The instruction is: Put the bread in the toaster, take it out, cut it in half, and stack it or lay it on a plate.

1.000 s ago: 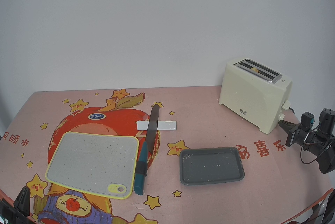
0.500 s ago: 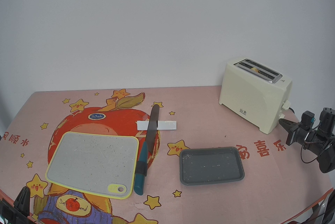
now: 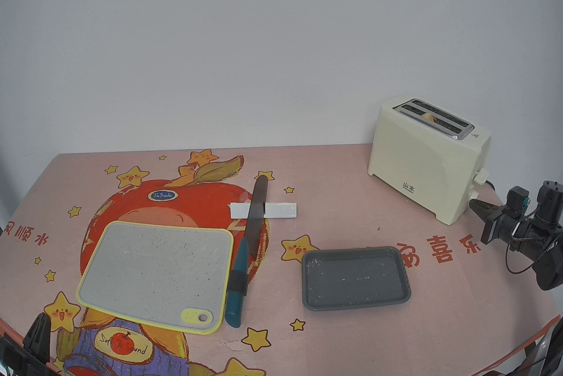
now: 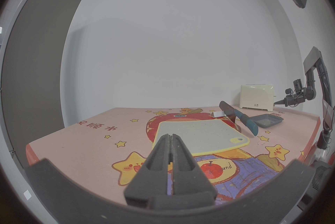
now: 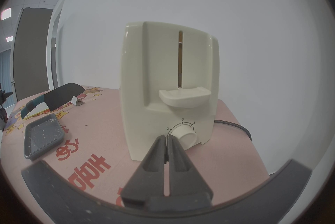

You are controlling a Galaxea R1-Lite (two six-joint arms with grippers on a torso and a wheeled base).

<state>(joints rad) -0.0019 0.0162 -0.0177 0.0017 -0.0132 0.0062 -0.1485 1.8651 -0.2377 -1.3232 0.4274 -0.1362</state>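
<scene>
One slice of bread (image 3: 428, 117) shows as a tan sliver sunk in the top of the toaster (image 3: 425, 160). The toaster's lever (image 5: 185, 96) sits low on the end wall facing the right gripper (image 5: 166, 146), whose fingers are pressed together just short of the dial (image 5: 185, 137); the left gripper (image 4: 171, 146), likewise closed, hangs at the near edge of the table (image 4: 87, 142), well apart. Toast is likely light, warm, crisp and crumbly, so I would pinch its top edge gently across the flat faces once it stands proud of the toaster.
</scene>
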